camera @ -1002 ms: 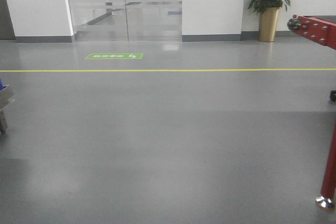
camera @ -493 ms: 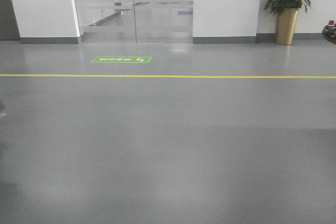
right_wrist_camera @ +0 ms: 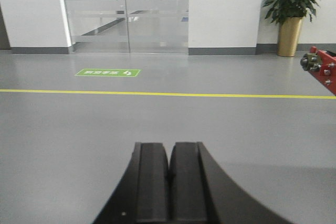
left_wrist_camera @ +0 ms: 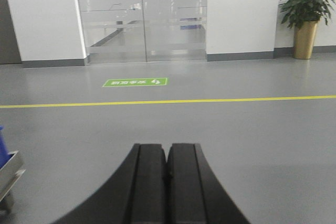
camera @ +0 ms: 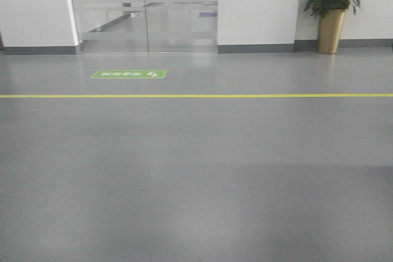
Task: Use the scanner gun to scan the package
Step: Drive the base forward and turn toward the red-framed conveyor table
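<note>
Front view: bare grey floor (camera: 196, 182), yellow line (camera: 196, 96) across it, green floor sign (camera: 129, 74) at 11 o'clock before glass doors (camera: 141, 10), potted plant (camera: 331, 4) at 1 o'clock; no package or scanner gun anywhere, so I judge the work spot lies elsewhere. Left wrist view: my left gripper (left_wrist_camera: 167, 156) points level at the doors, jaws pressed together on nothing, likely a carrying posture; cart (left_wrist_camera: 8, 171) corner at 8 o'clock. Right wrist view: my right gripper (right_wrist_camera: 169, 153) likewise closed and empty, red frame (right_wrist_camera: 323, 69) at 3 o'clock, neither task item visible.
</note>
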Action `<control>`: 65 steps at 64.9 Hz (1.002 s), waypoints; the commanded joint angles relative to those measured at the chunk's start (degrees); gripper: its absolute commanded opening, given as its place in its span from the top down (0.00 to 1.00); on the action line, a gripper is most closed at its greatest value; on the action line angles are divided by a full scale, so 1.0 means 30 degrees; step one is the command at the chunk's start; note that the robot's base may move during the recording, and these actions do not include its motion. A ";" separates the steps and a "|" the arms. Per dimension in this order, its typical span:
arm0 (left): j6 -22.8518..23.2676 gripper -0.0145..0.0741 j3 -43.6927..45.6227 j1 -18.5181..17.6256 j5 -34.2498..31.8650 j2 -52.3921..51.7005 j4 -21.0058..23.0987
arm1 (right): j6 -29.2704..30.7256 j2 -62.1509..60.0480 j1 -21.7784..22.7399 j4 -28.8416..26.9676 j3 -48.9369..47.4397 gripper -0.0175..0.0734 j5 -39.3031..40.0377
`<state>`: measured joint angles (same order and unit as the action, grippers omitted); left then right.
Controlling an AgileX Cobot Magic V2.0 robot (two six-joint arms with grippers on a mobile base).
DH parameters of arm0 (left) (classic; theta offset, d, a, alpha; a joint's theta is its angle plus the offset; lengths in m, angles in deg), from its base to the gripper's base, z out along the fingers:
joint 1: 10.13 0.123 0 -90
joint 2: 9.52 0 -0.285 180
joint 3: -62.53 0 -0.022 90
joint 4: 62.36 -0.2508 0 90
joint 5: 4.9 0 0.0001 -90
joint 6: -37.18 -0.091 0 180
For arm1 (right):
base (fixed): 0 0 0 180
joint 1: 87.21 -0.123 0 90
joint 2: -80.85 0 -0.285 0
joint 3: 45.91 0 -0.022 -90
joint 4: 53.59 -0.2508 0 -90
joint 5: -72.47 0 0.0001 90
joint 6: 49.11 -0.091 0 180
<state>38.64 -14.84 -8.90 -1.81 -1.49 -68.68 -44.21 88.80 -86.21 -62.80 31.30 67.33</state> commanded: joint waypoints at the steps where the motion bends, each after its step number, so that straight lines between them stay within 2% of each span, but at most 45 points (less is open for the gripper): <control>1: 0.0098 0.96 0.0051 0.0038 -0.0361 -0.0081 0.0080 | 0.0158 -0.0056 -0.0043 0.0121 0.0002 0.97 0.0281; 65: 0.0098 0.96 0.0051 -0.0193 -0.0361 -0.0081 0.0080 | 0.0158 -0.0056 -0.0043 0.0121 0.0002 0.97 0.0281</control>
<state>38.64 -14.84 -9.13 -1.81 -1.49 -68.68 -44.21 88.80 -86.21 -62.80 31.30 67.33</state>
